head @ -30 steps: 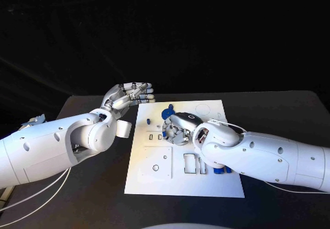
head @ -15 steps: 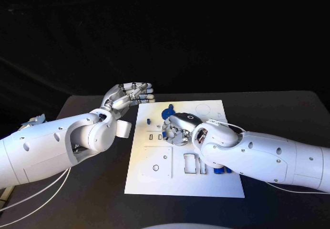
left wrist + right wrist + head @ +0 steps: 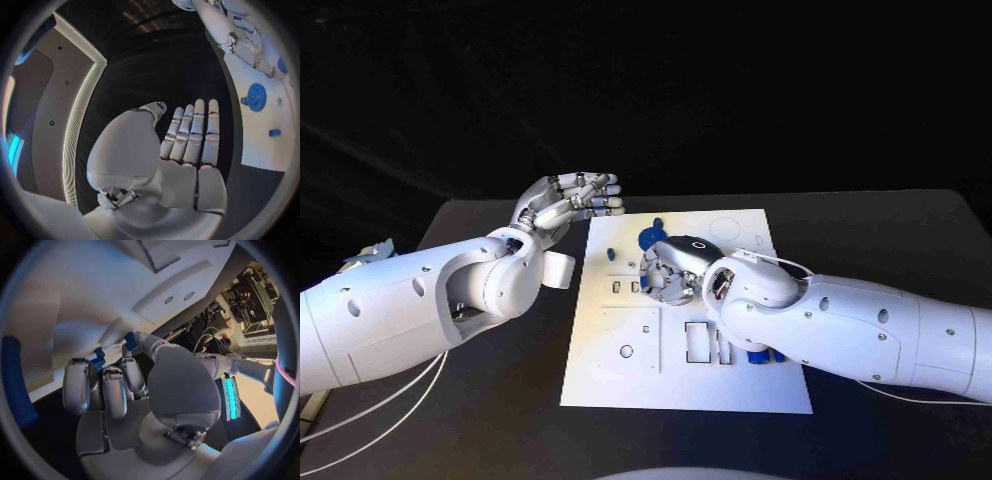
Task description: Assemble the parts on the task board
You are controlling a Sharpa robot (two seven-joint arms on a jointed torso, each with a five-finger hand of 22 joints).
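The task board (image 3: 689,340) lies flat in the middle of the black bench (image 3: 473,400), and you're well short of finished here. Up at its 12 o'clock end a blue gear-like part (image 3: 255,96) sits on the board, with a small blue piece (image 3: 274,132) a little apart from it in your left wrist view. Down at the 5 o'clock side, another blue part (image 3: 764,356) peeks out beside the right forearm, lying loose by the look of it. Several cut-outs, the long slots (image 3: 705,343) and the square plate (image 3: 629,340) at 7 o'clock, show no blue in them, so I'd judge most of the fitting is ahead of you.

Your right robot hand (image 3: 678,268) is down over the board's centre, fingers curled in. The right wrist view shows small blue bits (image 3: 99,358) at the fingertips (image 3: 78,385), against the board, but you can't tell whether they're pinched or merely touched, so call that grip unknown.

Your left robot hand (image 3: 570,203) hangs off the board's 11 o'clock corner, above the bench. Its fingers (image 3: 192,131) lie straight and side by side, nothing held, so it's idle and open.

Left to do, by my reckoning: seat whatever the right hand is working, then fetch the loose part at 5 o'clock.
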